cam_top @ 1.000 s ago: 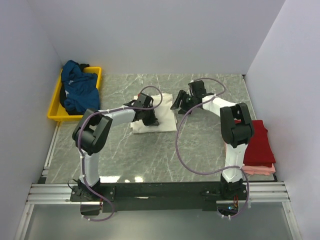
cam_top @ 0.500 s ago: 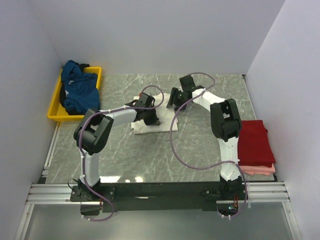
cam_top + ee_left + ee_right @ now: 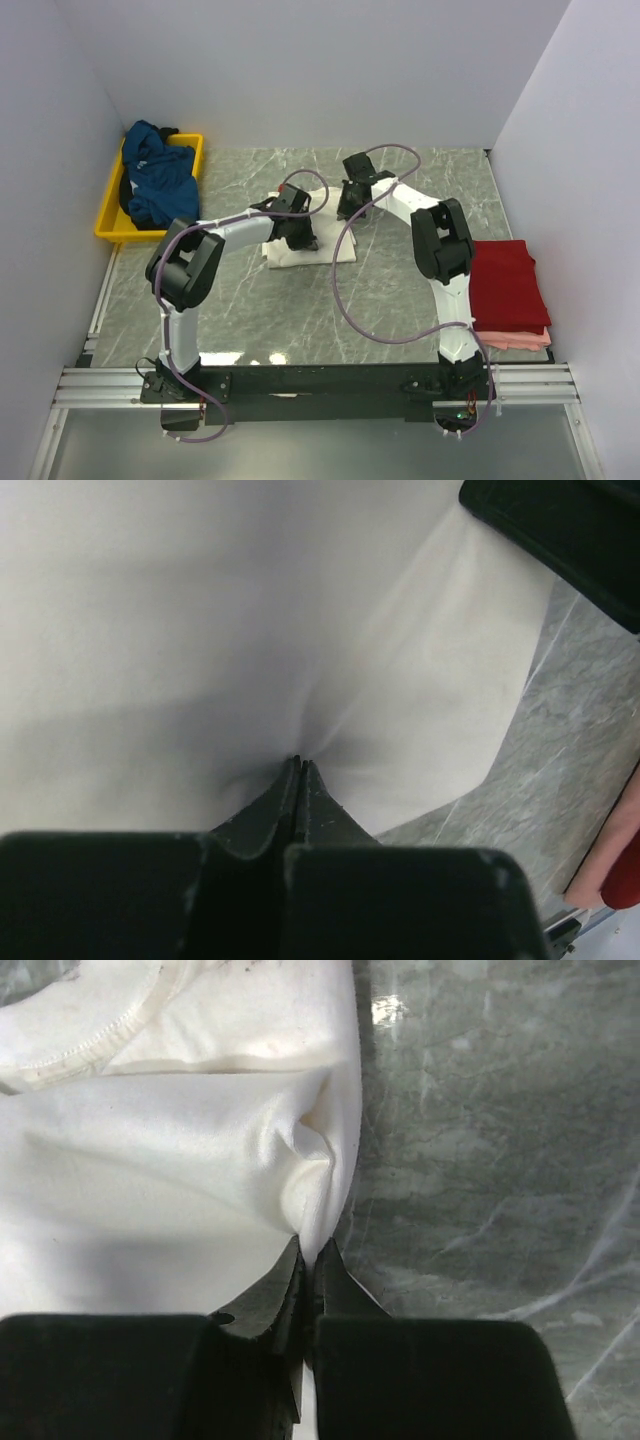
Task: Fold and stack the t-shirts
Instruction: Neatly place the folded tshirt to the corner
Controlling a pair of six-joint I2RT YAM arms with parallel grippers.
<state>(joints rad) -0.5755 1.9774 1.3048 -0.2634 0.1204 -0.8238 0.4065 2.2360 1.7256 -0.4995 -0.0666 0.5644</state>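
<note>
2 grippers now pinch the same garment; the right gripper, which a second ago hung with its jaws wide, has swung in over the right edge of the cream-white t-shirt and snapped closed, so a fold of that hem is caught between its tips and the cloth puckers just above them; the left gripper has not moved in that time and stays clamped tight on the same shirt nearer its middle, with creases running out from its tips; the shirt itself lies part-folded and flat on the marble table; well off to the shirt's left a dark teal-blue t-shirt sits crumpled in the yellow tray; well off to its right the red t-shirt lies folded on top of the pale pink t-shirt; with both arms now holding, the cream-white shirt looks ready for its next fold, probably carrying the right edge over towards the left grip; 2 shirts are already stacked, this 1 is mid-fold and the teal 1 remains untouched, so the task seems a little past halfway.
</note>
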